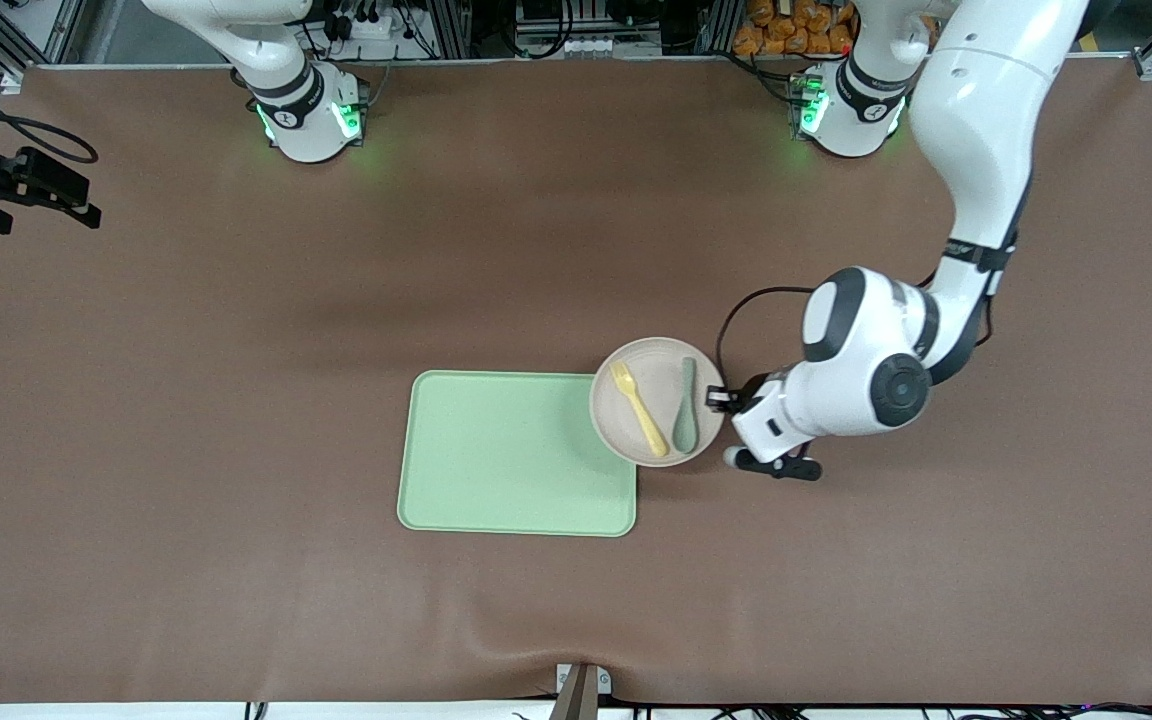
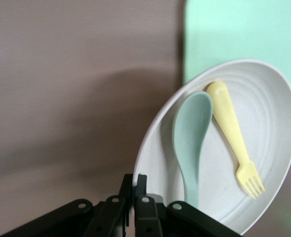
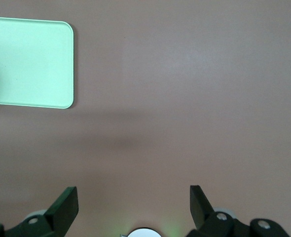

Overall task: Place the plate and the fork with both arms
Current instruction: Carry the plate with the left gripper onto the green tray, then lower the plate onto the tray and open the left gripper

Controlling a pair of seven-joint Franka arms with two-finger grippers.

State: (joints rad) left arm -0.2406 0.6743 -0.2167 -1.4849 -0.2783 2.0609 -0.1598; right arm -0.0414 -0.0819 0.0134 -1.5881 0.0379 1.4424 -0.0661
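Brown matting covers the table (image 1: 236, 330). The left arm (image 1: 976, 150) reaches down from its base and bends at the elbow, with its wrist low beside the plate (image 1: 658, 401). The left gripper (image 1: 722, 399) is closed on the plate's rim at the edge toward the left arm's end of the table; the left wrist view shows its fingers (image 2: 134, 190) pressed together on that rim. The plate looks tilted and overlaps the corner of the green tray (image 1: 516, 452) that lies toward the left arm's end. Whether the plate touches the tray cannot be told.

On the plate lie the fork (image 1: 638, 407) and a grey-green spoon (image 1: 686, 406), side by side, the fork on the tray side. In the left wrist view the spoon's handle end is hidden by the gripper.

The right arm (image 1: 266, 60) waits, cut off by the frame edge. The right gripper (image 3: 134, 207) hangs over bare matting with its fingers spread wide and nothing between them; the fingers and part of the hand show.
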